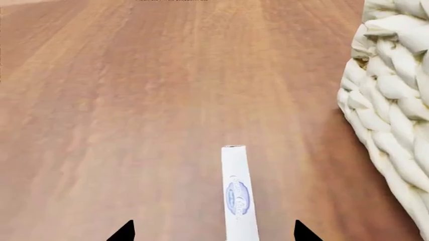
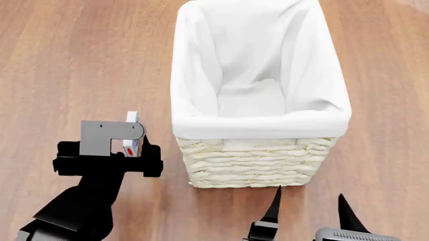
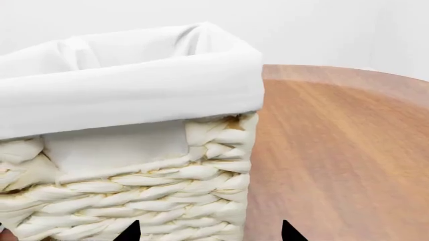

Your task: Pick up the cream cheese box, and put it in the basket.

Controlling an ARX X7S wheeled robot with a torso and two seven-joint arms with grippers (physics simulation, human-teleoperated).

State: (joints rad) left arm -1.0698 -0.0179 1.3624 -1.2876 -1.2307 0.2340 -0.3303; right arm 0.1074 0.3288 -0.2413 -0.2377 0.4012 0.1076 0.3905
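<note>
Cream wicker, plaited thick and lined with white cloth folded over the rim, makes up the basket [image 2: 258,165], which stands upright on the reddish-brown wooden table [image 2: 67,60] and is the largest thing in the head view. Just to its left in that view, the left gripper [image 2: 134,145] is open over the cream cheese box [image 2: 132,135], which rests on edge on the tabletop; the thin white carton shows a red oval mark on its side and sits unheld below the gripper's tip, near the basket's left wall but apart from it. In the left wrist view the box [image 1: 236,193] runs out from between the two black fingertips [image 1: 124,232] as a narrow white strip with a blue printed oval, with the basket's woven side [image 1: 392,110] close by. The right gripper [image 2: 308,206] hangs in front of the basket's near wall, its two pointed black fingers spread apart with nothing between them; the right wrist view looks onto the basket's corner [image 3: 221,165].
</note>
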